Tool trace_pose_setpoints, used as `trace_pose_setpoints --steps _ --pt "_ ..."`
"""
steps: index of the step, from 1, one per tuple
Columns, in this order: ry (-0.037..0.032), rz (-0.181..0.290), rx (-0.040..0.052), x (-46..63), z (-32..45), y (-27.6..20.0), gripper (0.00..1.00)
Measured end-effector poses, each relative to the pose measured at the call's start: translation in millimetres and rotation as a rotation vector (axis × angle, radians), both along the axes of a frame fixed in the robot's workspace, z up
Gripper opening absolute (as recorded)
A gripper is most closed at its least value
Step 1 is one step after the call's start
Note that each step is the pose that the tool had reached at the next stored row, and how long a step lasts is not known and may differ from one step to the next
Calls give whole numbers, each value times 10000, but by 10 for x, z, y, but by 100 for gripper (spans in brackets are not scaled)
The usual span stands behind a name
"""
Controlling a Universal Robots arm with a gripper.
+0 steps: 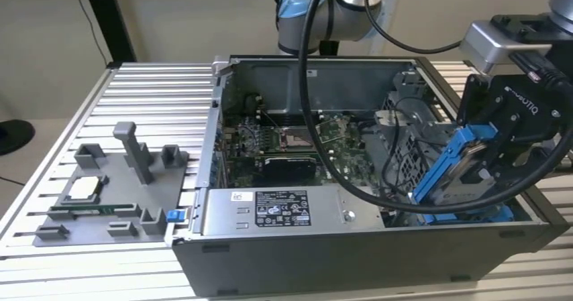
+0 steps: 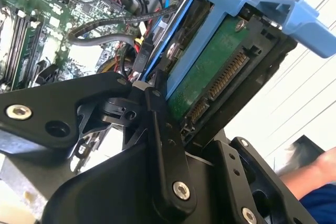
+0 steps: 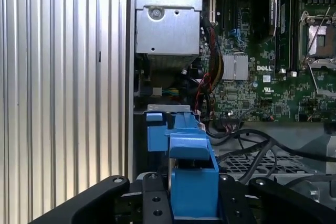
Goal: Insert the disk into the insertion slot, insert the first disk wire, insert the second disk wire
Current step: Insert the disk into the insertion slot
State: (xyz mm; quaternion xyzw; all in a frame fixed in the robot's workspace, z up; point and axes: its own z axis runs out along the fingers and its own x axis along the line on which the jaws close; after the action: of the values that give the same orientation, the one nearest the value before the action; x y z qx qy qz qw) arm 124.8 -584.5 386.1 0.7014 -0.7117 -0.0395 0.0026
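Gripper [image 1: 490, 155] hangs over the front corner of the open PC case [image 1: 358, 261], on the exterior view's right. Its jaws are clamped on the disk [image 1: 455, 175], gripping it by the blue carrier [image 3: 191, 182].

The disk sits between the jaws, on edge & tilted, w/ its top leaning toward the exterior view's right. Its low end dips into the case just above the slot [image 1: 474, 215]. Can't tell if disk & slot touch.

In the first wrist view the black fingers [image 3: 152, 205] flank the carrier, one per side. The slot's blue rail & grey tab lie just beyond it, and the board [image 3: 262, 77] is off to the side.

In the second wrist view the disk's green circuit side & its connector row [image 2: 223, 82] face the camera. A person's hand [image 2: 315, 174] w/ a blue sleeve is near the frame corner, outside the case.

A thick black cable [image 1: 309, 113] drops from the arm [image 1: 309, 9] & loops across the case. The case stands on a slatted table [image 1: 152, 86]. A grey fixture [image 1: 107, 194] sits on the table at the exterior view's left, well apart from the gripper.
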Motion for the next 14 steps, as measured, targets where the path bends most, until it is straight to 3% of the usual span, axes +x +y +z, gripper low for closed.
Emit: trace_pose_setpoints --steps 3,4,14 --pt "0 1 2 0 -1 0 0" --pt "0 0 -1 0 0 0 100" --pt "0 0 2 0 27 0 100"
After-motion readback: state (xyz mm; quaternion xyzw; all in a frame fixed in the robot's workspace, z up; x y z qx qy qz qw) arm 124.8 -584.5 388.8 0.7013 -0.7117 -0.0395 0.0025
